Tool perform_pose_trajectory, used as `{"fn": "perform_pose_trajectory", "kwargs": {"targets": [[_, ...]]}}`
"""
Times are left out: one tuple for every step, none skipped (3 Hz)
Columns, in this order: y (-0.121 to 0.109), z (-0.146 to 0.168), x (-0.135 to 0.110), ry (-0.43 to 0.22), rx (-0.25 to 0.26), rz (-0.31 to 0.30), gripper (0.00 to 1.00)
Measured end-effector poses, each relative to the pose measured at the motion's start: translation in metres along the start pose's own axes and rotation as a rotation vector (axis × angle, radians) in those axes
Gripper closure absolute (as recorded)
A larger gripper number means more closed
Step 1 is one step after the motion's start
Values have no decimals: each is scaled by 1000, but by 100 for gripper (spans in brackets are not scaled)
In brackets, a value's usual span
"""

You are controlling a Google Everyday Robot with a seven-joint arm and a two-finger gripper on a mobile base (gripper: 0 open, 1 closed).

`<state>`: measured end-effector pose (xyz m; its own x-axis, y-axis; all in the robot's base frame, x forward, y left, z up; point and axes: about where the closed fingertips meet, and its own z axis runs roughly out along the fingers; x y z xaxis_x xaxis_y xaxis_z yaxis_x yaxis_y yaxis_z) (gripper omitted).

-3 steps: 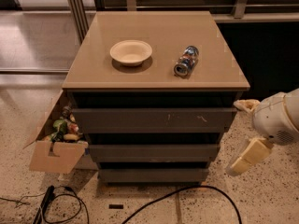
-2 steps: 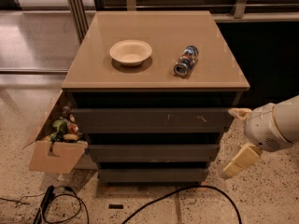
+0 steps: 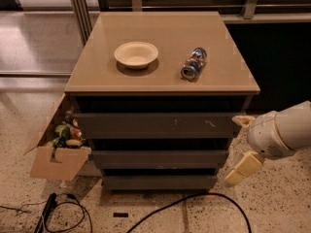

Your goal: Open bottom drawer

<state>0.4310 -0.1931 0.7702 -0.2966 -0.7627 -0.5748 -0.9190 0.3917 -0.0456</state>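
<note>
The bottom drawer point(image 3: 159, 182) is the lowest of three dark grey fronts on the cabinet, and it is closed. Above it are the plain middle drawer point(image 3: 160, 158) and the wider top drawer point(image 3: 158, 126), which has pale scratch marks. My gripper point(image 3: 241, 145) is at the cabinet's right side, level with the middle and top drawers and just off the right corner. Its two cream fingers are spread apart with nothing between them: one fingertip point(image 3: 241, 120) is near the top drawer's right end, the other point(image 3: 243, 169) hangs lower, near the bottom drawer's height.
A cream bowl point(image 3: 136, 54) and a can lying on its side point(image 3: 194, 63) rest on the tan cabinet top point(image 3: 97, 76). An open cardboard box of items point(image 3: 58, 149) leans against the cabinet's left side. Black cables point(image 3: 194, 200) run across the speckled floor in front.
My gripper and arm have moved left, closer to the cabinet's right side, and a little lower. The drawers have not moved.
</note>
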Motion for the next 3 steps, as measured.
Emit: {"fn": "perform_pose_trajectory", "kwargs": {"targets": [[10, 51, 18, -30, -47, 80, 0], [13, 86, 38, -63, -43, 136, 0], [14, 118, 62, -126, 2, 153, 0]]}}
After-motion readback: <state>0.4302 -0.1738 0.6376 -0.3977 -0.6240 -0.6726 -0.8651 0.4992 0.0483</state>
